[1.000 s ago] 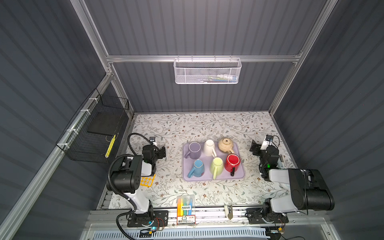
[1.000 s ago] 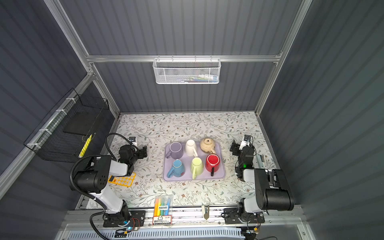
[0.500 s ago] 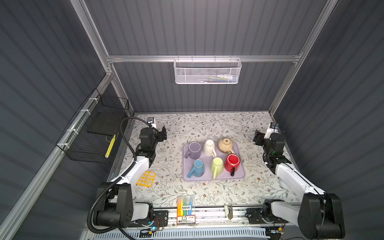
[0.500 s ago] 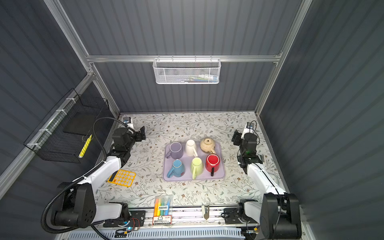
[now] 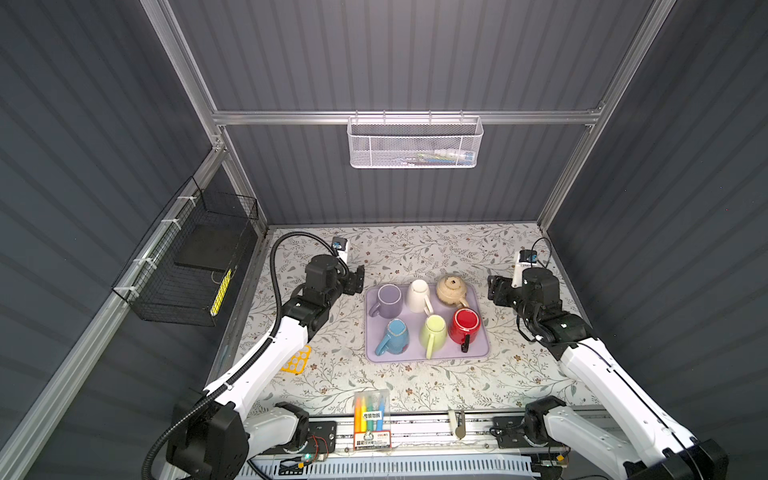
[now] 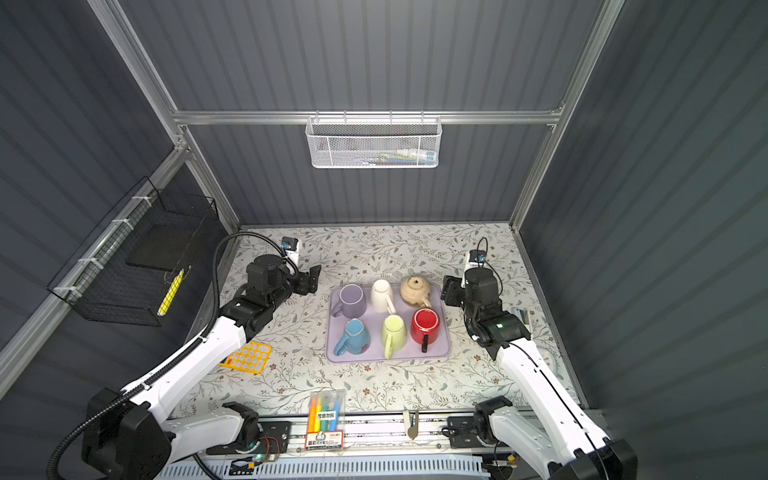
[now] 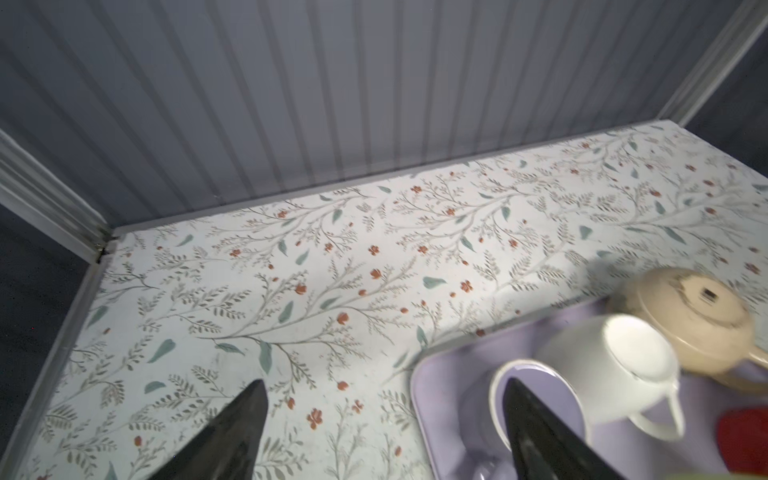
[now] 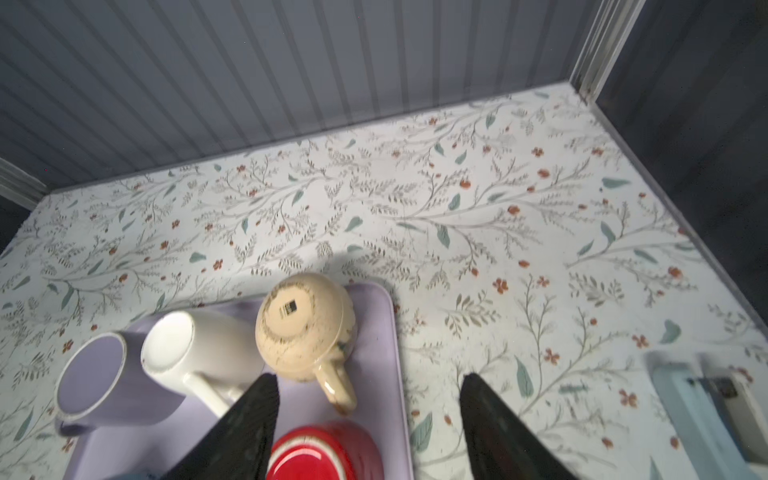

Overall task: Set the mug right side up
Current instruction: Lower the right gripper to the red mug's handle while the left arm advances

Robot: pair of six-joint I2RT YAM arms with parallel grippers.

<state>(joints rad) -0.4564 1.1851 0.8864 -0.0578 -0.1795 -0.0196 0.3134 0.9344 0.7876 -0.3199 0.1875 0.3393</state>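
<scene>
Nothing grabbed yet, beige mug (image 5: 452,290) bottom-up on the tray (image 5: 480,345)
We see the left pincer (image 5: 356,281) spread wide and empty just off the tray's left edge by the purple mug (image 5: 390,300); the right pincer (image 5: 495,291) is apart and empty too, near the back right corner where the beige mug sits.

Arm links (image 5: 268,353) white, joints (image 5: 320,270) black; left hand (image 5: 357,281), right hand (image 5: 493,291) black; ribbed cable (image 5: 273,274).
</scene>
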